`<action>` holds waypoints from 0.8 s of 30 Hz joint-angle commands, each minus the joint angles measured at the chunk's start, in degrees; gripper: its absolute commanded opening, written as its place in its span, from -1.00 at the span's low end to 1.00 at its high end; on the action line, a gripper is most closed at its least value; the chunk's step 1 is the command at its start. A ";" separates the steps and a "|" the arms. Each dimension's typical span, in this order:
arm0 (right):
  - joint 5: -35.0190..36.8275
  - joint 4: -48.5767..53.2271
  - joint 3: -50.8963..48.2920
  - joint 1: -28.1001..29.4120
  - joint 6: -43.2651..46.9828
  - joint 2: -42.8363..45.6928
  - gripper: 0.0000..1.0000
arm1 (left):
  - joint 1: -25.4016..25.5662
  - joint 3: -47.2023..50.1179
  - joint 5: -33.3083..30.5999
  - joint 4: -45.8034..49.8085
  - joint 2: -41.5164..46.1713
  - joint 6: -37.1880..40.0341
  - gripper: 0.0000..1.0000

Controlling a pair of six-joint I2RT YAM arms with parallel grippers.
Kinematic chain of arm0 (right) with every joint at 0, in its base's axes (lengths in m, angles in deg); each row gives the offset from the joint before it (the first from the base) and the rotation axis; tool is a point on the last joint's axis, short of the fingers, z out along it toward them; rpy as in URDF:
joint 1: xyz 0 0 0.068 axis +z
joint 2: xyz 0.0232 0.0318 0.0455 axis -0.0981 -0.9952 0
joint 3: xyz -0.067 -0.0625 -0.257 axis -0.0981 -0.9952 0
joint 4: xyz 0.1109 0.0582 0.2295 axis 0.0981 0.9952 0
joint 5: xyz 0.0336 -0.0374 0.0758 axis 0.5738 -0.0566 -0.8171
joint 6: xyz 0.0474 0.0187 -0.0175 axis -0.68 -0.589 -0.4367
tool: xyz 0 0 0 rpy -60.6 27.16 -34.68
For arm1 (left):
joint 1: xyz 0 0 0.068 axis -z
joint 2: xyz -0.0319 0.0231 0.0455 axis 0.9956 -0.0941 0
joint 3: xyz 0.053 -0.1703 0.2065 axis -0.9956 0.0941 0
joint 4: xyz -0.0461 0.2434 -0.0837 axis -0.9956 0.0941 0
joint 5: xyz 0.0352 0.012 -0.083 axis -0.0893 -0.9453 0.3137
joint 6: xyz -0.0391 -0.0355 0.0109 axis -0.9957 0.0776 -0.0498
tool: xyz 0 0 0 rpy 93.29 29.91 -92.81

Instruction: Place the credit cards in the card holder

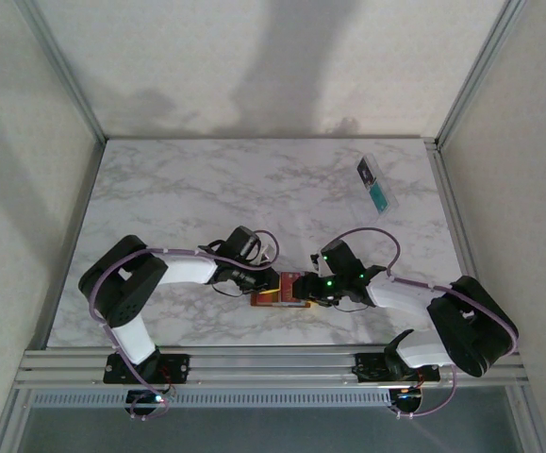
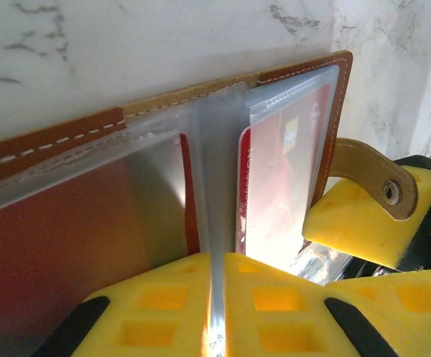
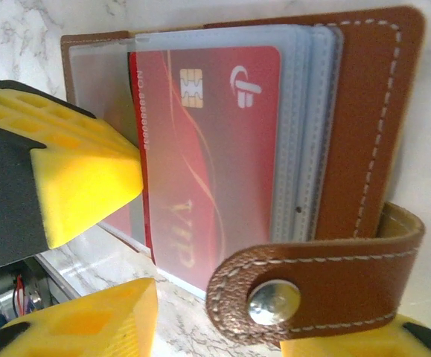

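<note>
Card holder (image 1: 287, 287) lies open on the marble table (image 1: 206, 189), lower centre of the top view, with both arms meeting over it. Left gripper (image 2: 216, 269): jaws pressed together, pinching a clear sleeve (image 2: 211, 171) that stands up from the holder's spine. Red card (image 3: 208, 149) sits inside a sleeve pocket, chip toward the top of the right wrist view. Right gripper (image 3: 222, 327): jaws spread, snap tab (image 3: 319, 286) lying across the gap and touching one yellow finger. Clear tray (image 1: 378, 184) sits at upper right, well apart, with a teal card (image 1: 379, 198) in it.
</note>
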 commanded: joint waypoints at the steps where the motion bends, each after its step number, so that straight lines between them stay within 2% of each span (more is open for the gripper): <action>1: 0.88 3.51 0.12 -0.41 1.47 1.15 -0.13 | 0.48 -0.59 -1.95 1.28 -1.55 -0.21 -0.76; 11: 1.73 3.16 -1.13 -0.55 1.45 2.49 -0.14 | 0.49 -0.46 -2.67 1.60 -2.05 -0.31 -0.81; 20: -1.69 -1.29 -0.43 -0.50 1.11 -2.00 -0.31 | 0.49 -0.87 -2.54 2.09 -2.21 -0.14 -0.81; 24: -1.00 -1.38 -0.90 -0.54 0.99 -0.82 -0.39 | 0.49 -0.77 -2.01 1.67 -2.62 -0.30 -0.82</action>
